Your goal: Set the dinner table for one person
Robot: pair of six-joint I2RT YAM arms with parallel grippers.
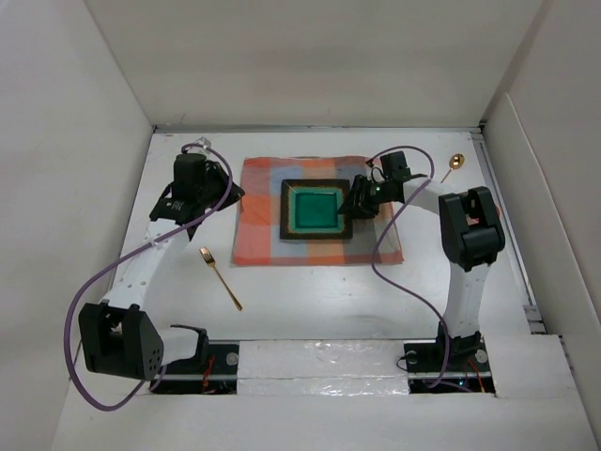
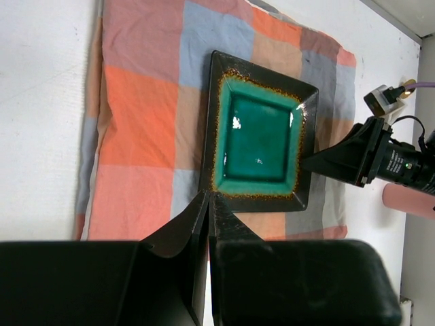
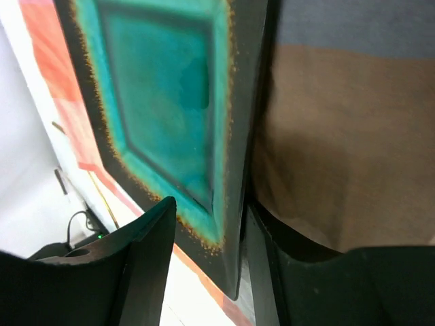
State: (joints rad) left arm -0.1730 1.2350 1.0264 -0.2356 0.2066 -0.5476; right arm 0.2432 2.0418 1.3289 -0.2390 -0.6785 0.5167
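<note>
Retract right gripper, jaws parted astride right rim of plate lying on checked cloth on dinner table, straight outward to avoid snagging rim and dragging plate or cloth askew, with left gripper closed on nothing

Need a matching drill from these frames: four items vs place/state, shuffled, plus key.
1. square teal-glazed plate with dark rim
2. gold metal fork
3. gold metal spoon
4. left gripper

A. on the white tabletop, right of the orange-and-grey checked cloth
B. shut
C. on the cloth
D. on the tabletop, near-left of the cloth

Pairs: 1-C, 2-D, 3-A, 4-B
</note>
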